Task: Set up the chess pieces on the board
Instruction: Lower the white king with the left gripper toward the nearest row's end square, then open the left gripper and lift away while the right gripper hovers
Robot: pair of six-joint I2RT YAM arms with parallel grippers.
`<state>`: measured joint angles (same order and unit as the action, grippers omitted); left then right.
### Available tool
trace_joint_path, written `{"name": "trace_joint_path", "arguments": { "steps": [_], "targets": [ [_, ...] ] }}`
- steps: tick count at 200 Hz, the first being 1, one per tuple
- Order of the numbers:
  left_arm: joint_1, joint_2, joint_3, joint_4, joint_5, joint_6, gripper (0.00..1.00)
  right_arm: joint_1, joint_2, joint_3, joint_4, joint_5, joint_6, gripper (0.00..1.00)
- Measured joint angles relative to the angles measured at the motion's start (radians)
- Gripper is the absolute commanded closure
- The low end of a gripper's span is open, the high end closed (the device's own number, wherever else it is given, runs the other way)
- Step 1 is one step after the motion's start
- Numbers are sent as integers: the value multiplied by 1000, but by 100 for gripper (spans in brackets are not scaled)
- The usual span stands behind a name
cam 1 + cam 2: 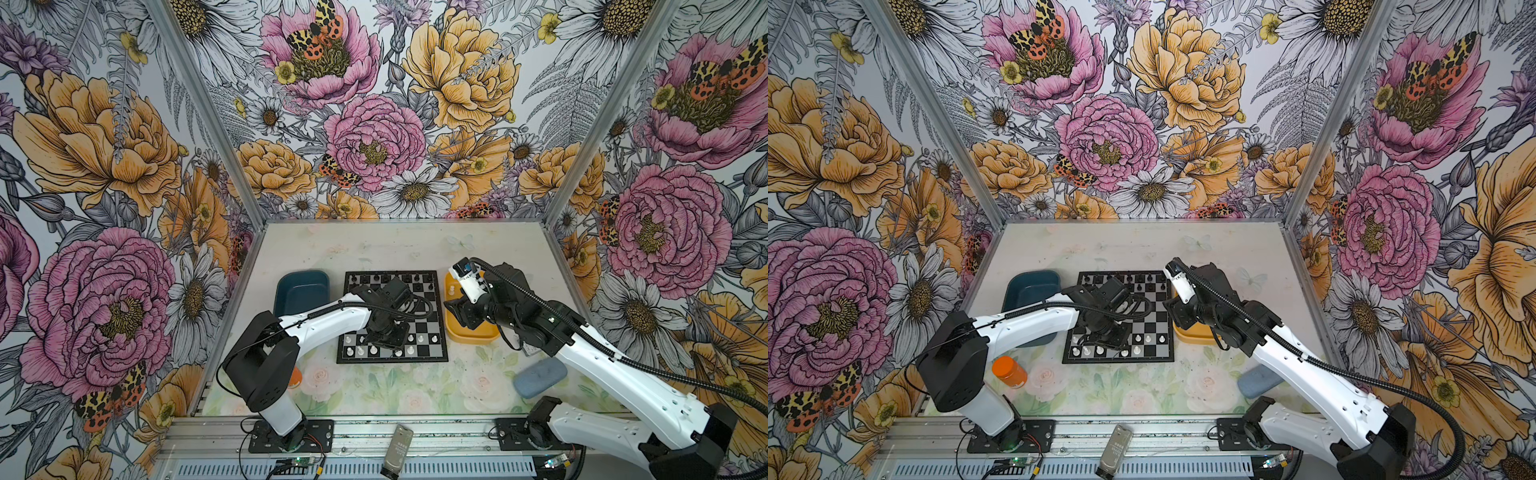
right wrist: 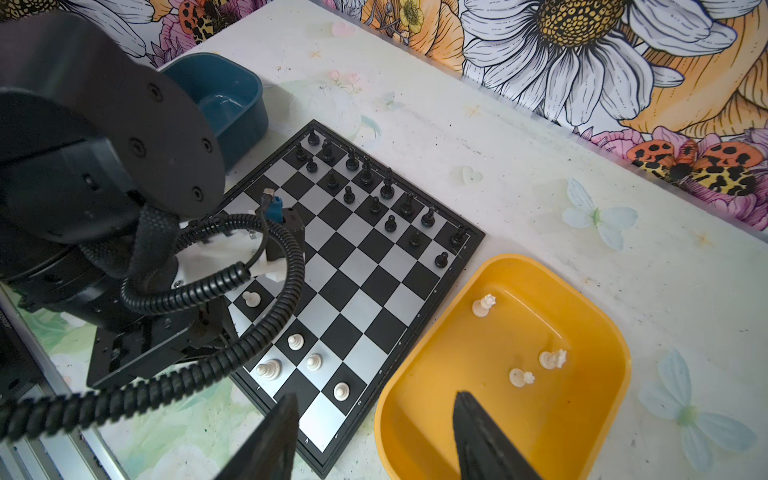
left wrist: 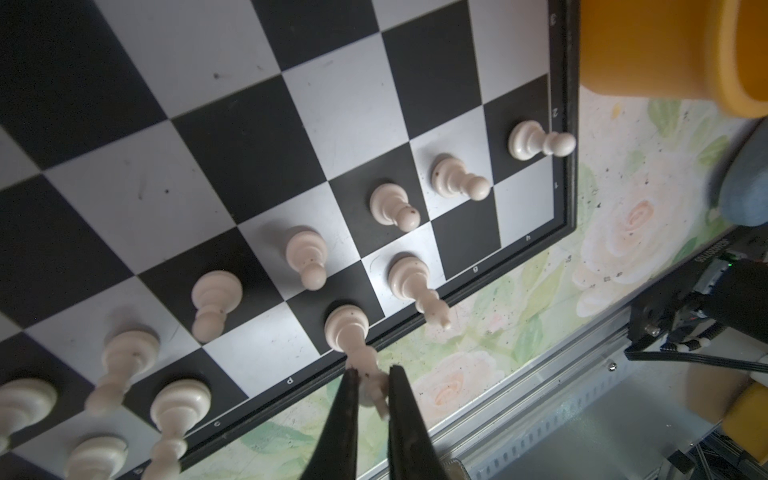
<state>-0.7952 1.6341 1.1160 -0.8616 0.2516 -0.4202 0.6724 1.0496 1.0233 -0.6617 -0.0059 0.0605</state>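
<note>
While bent over the board, left gripper pinches a white piece | right gripper spread above yellow tray

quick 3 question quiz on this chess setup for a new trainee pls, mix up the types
1. True or false: the left gripper is shut on a tall white piece.
2. How many white pieces are in the yellow tray?
3. The right gripper is: A open, holding nothing; B clamped shut; C hidden.
Key: 1 true; 2 three; 3 A.
</note>
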Motion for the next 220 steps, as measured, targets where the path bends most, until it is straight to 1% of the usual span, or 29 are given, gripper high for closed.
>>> {"name": "trace_joint_path", "arguments": {
  "steps": [80,114,137,169,207,220],
  "targets": [
    [2,1,0,3,3,0,100,-5,0,0,0,0,0,39],
    [5,1,0,4,3,0,90,-6,0,0,0,0,0,39],
    [6,1,0,4,6,0,85,-6,0,-1,0,0,0,39],
    [6,1,0,4,6,0,81,-6,0,-2,0,0,0,39],
    [6,1,0,5,6,0,79,-6,0,-2,0,0,0,39],
    [6,1,-1,6,6,0,76,-6,0,-2,0,0,0,39]
  ]
}}
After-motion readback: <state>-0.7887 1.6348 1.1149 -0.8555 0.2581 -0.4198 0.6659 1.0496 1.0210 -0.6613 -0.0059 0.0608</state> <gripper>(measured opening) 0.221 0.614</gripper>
